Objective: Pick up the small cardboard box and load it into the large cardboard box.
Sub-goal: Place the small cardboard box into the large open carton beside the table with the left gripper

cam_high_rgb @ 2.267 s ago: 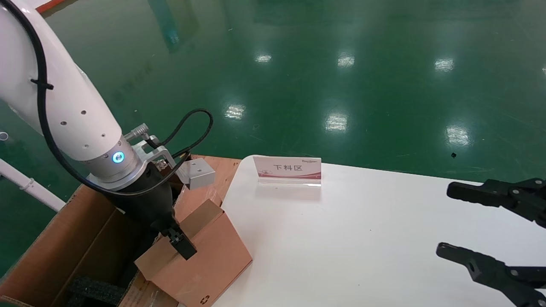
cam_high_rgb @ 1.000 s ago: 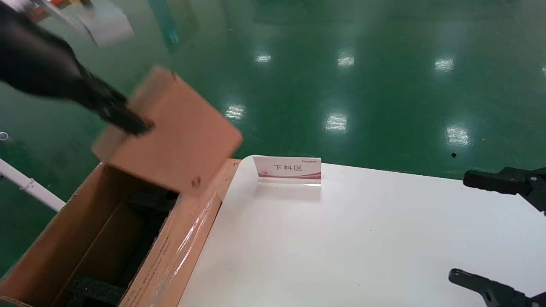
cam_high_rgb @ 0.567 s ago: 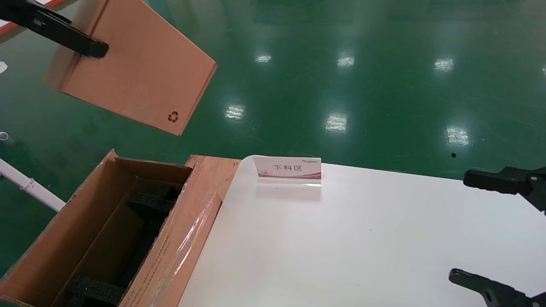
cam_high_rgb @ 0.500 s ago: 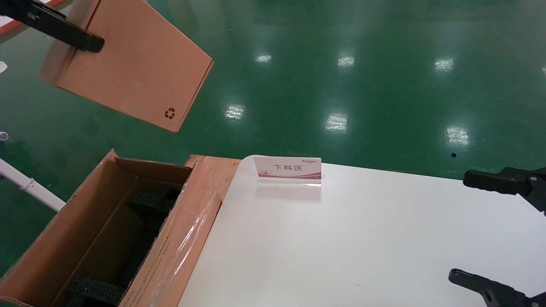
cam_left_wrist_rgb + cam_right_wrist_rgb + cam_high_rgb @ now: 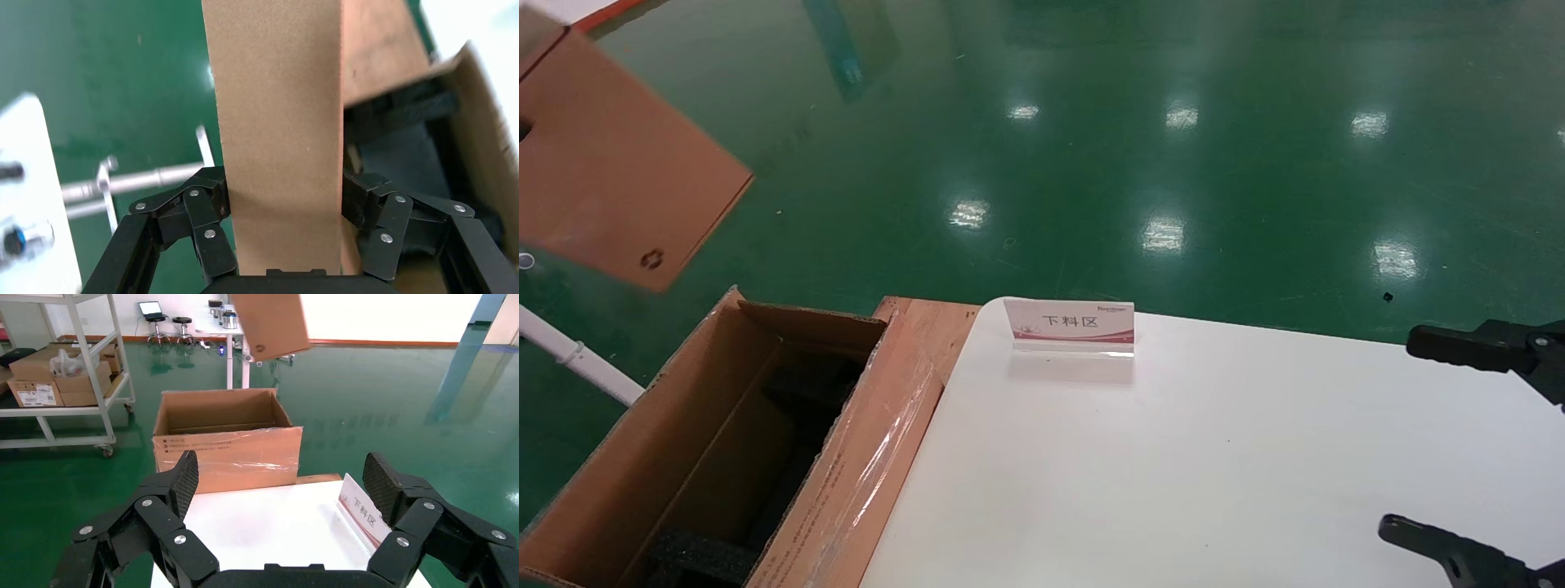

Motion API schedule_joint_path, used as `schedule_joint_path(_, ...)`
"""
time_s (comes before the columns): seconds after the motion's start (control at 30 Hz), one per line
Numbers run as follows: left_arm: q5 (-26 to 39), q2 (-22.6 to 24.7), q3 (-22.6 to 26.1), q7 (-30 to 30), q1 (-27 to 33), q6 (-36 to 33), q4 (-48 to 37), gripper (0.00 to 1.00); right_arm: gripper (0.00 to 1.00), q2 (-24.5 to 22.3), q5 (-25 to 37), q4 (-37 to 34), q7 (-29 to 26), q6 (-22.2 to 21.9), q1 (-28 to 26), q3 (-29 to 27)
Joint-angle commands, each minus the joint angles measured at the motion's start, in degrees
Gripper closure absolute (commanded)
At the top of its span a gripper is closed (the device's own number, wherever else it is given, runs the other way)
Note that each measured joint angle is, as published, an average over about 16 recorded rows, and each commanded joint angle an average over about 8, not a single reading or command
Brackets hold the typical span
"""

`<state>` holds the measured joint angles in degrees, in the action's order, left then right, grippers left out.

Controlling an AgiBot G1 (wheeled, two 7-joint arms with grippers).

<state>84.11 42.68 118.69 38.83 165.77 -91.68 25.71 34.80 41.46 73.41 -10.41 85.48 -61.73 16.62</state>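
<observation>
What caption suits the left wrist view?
Left gripper clamps the small box above the big carton.

Flat orange-brown small cardboard box aloft at 10 o'clock, above long brown flapped large cardboard box. Carton at 8 o'clock, touching white bench left edge. Small placard on bench at 12 o'clock.

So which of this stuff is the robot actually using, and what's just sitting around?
In use:
small cardboard box, clamped in the left gripper
large cardboard box, open beside the table

Just around:
right gripper, open, idle over the white table
sign stand
shelving cart
</observation>
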Motion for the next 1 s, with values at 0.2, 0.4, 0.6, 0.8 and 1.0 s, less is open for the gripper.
schedule_joint_path(0.2, -1.57, -1.56, 6.66, -1.53, -1.56, -0.35, -1.36, 1.00, 0.00, -0.01, -0.02, 0.00, 0.01, -0.01, -0.01, 0.02)
schedule_joint_path(0.4, -6.80, -1.54, 12.41, 1.28, -1.45, -0.33, 1.10, 1.00, 0.00, -0.02, -0.03, 0.00, 0.02, -0.02, -0.01, 0.05)
schedule_joint_path(0.6, -11.99, -1.02, 19.30, 4.93, -1.08, -0.38, 5.21, 1.00, 0.00, -0.03, -0.05, 0.00, 0.03, -0.03, -0.01, 0.07)
schedule_joint_path(0.8, -18.62, -0.82, 27.22, 9.53, -1.42, -0.29, 9.26, 1.00, 0.00, -0.04, -0.06, 0.00, 0.04, -0.04, -0.02, 0.09)
schedule_joint_path(1.0, -25.58, 0.07, 33.64, 13.17, -2.44, 0.24, 11.62, 1.00, 0.00, -0.04, -0.07, 0.00, 0.05, -0.05, -0.02, 0.11)
